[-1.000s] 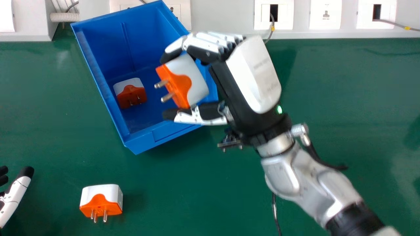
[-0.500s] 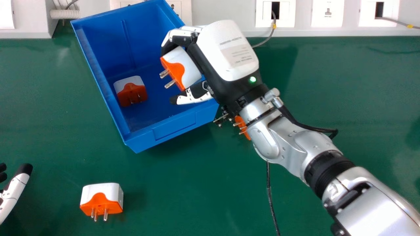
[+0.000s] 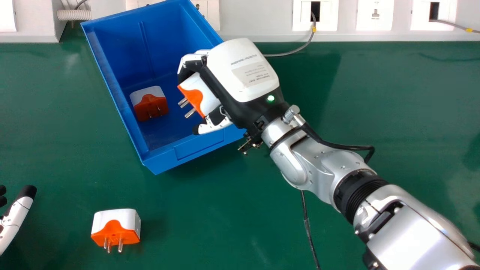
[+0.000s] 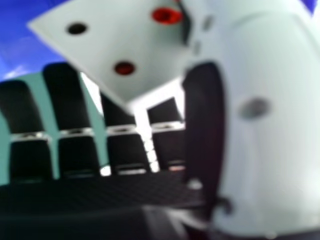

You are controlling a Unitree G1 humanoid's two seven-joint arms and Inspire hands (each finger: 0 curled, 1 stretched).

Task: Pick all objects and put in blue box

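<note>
My right hand (image 3: 240, 75) is over the right side of the blue box (image 3: 195, 150), its fingers and thumb curled round a white and orange plug adapter (image 3: 200, 93) whose pins point left. In the right hand view, the adapter (image 4: 115, 45) sits between the fingers and thumb of my right hand (image 4: 205, 125). Inside the box another adapter (image 3: 150, 105) lies on the floor. A third adapter (image 3: 115, 227) rests on the green table, in front of the box. At the left edge of the head view is my left hand (image 3: 15, 217), its thumb extended.
White wall sockets (image 3: 315, 15) and a grey cable (image 3: 288, 53) run along the back of the green table (image 3: 393, 112). A black cable (image 3: 308, 228) hangs below my right forearm.
My right hand, with the adapter in it, has moved left and its arm has swung farther over the table. An orange adapter that showed beside the forearm is now hidden.
</note>
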